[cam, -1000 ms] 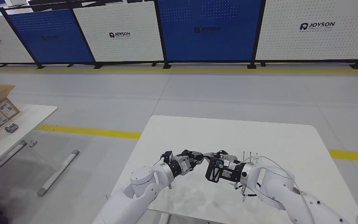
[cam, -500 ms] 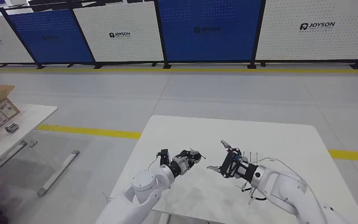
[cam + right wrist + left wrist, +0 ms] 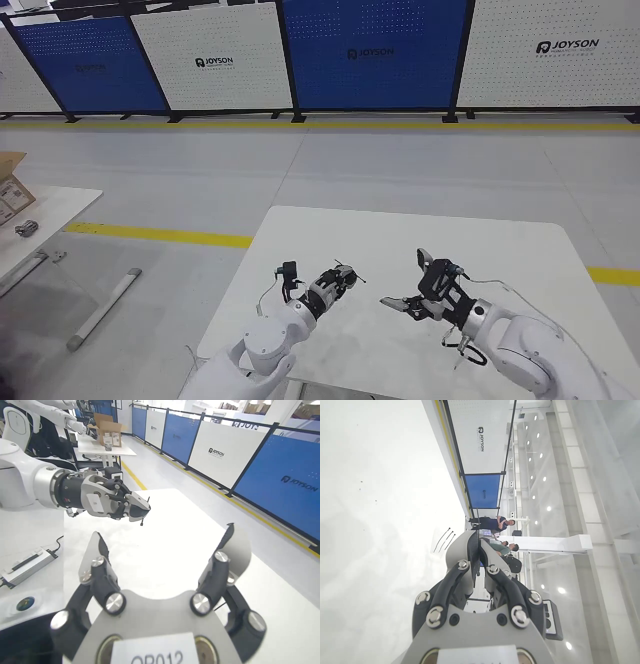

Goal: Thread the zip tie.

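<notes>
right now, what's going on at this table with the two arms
The left gripper is shut on a thin black plastic zip tie, holding it above the white table with both ends poking out past its fingers. The right gripper hangs opposite, spread wide with nothing in it, apart from the tie. Three more black zip ties lie side by side on the table. Whether the held tie is threaded is too small to tell.

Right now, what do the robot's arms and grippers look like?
The left arm and right arm are smooth white shells. The left gripper has a silver wrist cuff, a black collar, a silver body with black link bars and pins, white fingers with black pads, a white label and a thin cable by the wrist. The right gripper is built alike, with a printed white label.
</notes>
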`<state>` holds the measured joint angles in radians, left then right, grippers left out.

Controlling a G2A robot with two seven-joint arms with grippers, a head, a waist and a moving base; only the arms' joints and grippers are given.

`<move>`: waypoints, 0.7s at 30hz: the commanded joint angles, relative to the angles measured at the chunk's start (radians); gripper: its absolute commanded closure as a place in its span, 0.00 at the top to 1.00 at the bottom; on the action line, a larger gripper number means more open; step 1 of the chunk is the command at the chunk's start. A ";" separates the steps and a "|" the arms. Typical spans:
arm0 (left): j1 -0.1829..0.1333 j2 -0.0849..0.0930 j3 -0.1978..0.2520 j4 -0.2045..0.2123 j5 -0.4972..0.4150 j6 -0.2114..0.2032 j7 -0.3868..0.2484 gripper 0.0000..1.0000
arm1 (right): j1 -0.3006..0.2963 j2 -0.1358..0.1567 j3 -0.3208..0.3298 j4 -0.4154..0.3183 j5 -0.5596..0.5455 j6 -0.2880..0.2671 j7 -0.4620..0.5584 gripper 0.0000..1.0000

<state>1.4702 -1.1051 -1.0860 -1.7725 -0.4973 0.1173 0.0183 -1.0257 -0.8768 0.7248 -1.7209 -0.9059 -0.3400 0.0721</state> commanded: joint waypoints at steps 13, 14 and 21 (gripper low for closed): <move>0.032 -0.006 0.030 -0.004 0.259 -0.114 0.120 0.00 | 0.046 0.001 -0.049 0.036 0.557 0.000 0.140 1.00; 0.038 -0.007 0.035 -0.008 0.279 -0.122 0.122 0.00 | 0.054 0.002 -0.054 0.054 0.638 0.000 0.175 1.00; 0.054 -0.013 0.055 -0.038 0.341 -0.144 0.129 0.00 | 0.102 -0.027 -0.078 0.152 0.980 0.000 0.382 1.00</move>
<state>1.5239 -1.1173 -1.0324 -1.8065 -0.1637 -0.0216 0.1424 -0.9308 -0.8951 0.6525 -1.5834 0.0013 -0.3400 0.4044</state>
